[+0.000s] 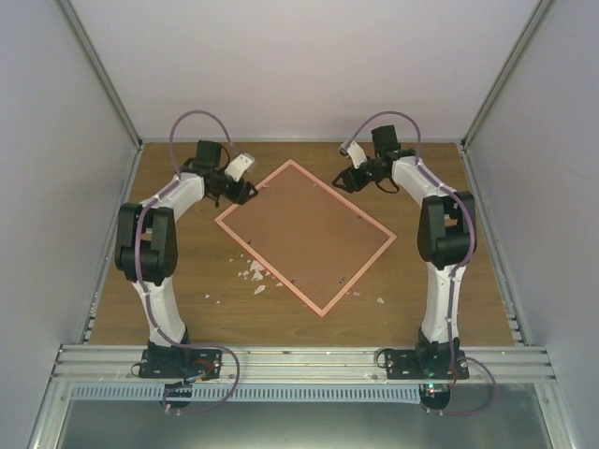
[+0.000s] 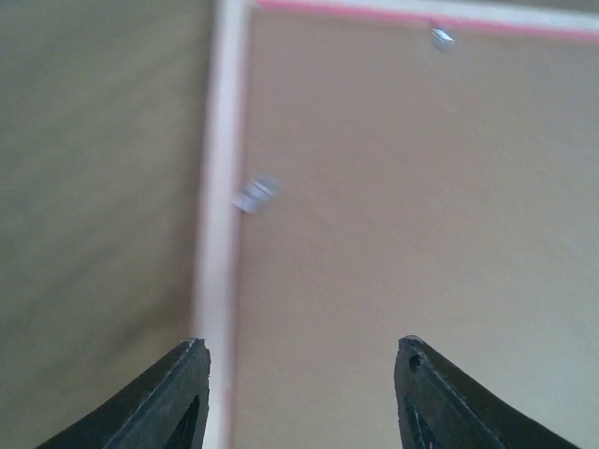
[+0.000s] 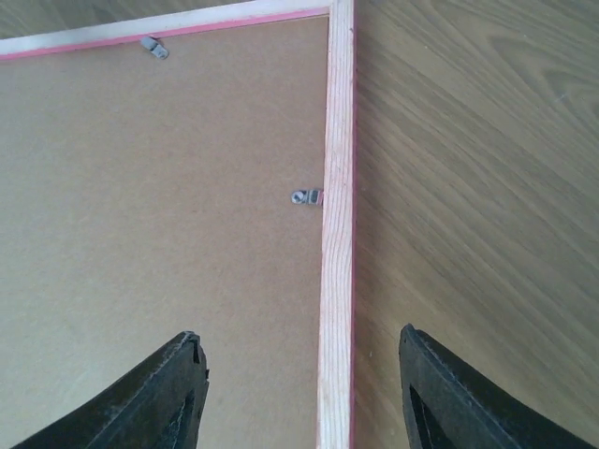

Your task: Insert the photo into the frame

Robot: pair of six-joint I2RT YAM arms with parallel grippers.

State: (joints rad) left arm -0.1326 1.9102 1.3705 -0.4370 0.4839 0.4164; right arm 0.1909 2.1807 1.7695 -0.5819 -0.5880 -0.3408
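The pink frame (image 1: 282,172) lies face down in the middle of the table, turned like a diamond, with the brown backing board (image 1: 304,234) set in it. The photo is hidden. My left gripper (image 1: 241,190) is open above the frame's left edge (image 2: 220,215). My right gripper (image 1: 351,181) is open above the frame's upper right edge (image 3: 337,243), its jaws standing either side of the wooden rail. Small metal tabs (image 3: 306,197) hold the board along the rails; one shows blurred in the left wrist view (image 2: 255,194).
Small white scraps (image 1: 255,273) lie on the wooden table (image 1: 187,271) near the frame's lower left edge, and one more (image 1: 380,300) near its lower right. Metal rails and walls enclose the table.
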